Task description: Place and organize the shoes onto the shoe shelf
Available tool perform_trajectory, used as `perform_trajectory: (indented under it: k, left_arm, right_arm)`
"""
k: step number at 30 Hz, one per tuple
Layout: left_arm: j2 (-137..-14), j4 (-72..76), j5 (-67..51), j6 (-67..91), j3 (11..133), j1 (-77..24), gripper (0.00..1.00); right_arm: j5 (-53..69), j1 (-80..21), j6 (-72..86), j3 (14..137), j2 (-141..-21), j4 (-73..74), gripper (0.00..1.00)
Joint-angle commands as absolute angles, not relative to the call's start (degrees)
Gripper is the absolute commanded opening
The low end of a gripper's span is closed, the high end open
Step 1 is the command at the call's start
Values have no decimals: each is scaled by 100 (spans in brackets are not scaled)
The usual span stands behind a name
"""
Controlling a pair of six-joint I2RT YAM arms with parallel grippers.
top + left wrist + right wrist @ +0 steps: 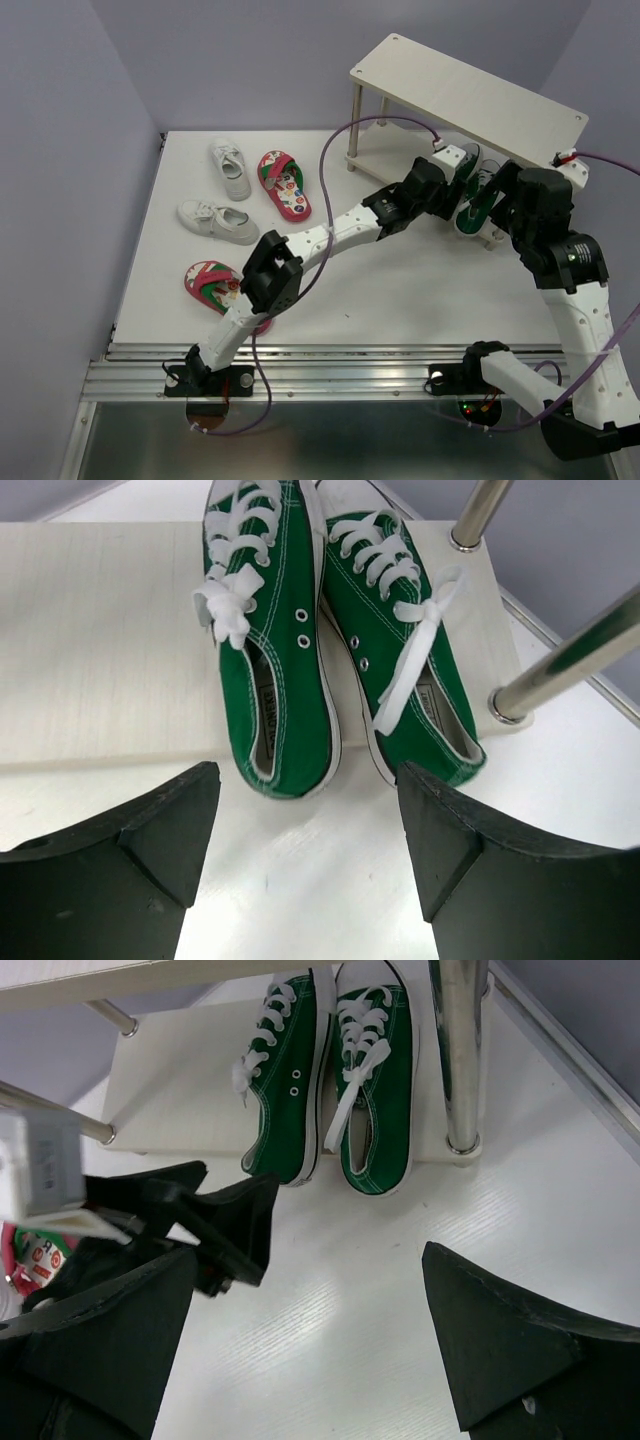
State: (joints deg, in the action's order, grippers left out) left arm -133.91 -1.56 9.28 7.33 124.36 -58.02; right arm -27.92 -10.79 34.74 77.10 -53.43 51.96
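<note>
Sneakers (pixel 275 680), both green, sit on the shoe shelf (pixel 470 90) lower board (pixel 100 650), just ahead of my spread, empty left end effector (pixel 308 785).

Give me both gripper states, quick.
Left gripper: open, holding nothing, facing the green sneakers.
Right gripper: open, holding nothing.

You see two green sneakers (pixel 290 720) (pixel 455 705), two white sneakers (pixel 230 167) (pixel 217 221) and two red-pink flip-flops (pixel 284 184) (pixel 212 284), six in all. You have one shoe shelf (pixel 470 85), with two tiers.
</note>
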Motion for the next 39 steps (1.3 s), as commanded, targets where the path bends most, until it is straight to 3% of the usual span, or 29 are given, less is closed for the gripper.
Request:
perform_trajectory:
  k: [1, 4, 9, 13, 25, 31, 36, 37, 39]
  left_arm:
    - [-12192, -228, 1116, 747, 11954, -5889, 83]
    - [-12207, -316, 1029, 896, 11838, -5862, 89]
    - [-13059, -1220, 818, 1116, 13268, -5836, 89]
    - [-13298, -1108, 888, 1300, 13298, -5827, 89]
    - [-13965, -879, 642, 1898, 13561, -5555, 86]
    - [-14220, -782, 422, 2100, 13764, -5458, 79]
    - [-14273, -721, 334, 2153, 13772, -5370, 62]
    - [-14282, -686, 317, 2153, 13772, -5370, 55]
    - [-14282, -686, 255, 2110, 13790, -5361, 29]
  right_arm:
    - [-2812, -1037, 3647, 7594, -5247, 5010, 100]
    - [-2865, -1037, 3796, 7436, -5221, 5001, 100]
    - [-2830, -1037, 3806, 7453, -5229, 4939, 100]
    - [-2918, -1037, 3788, 7497, -5186, 4966, 100]
    - [-3067, -1037, 3718, 7523, -5142, 5054, 100]
    - [-3146, -1037, 3604, 7567, -5194, 5028, 100]
    - [-3155, -1037, 3525, 7550, -5221, 4983, 100]
    - [-3155, -1037, 3516, 7541, -5238, 4957, 100]
    - [-3146, -1037, 3498, 7532, -5256, 4940, 100]
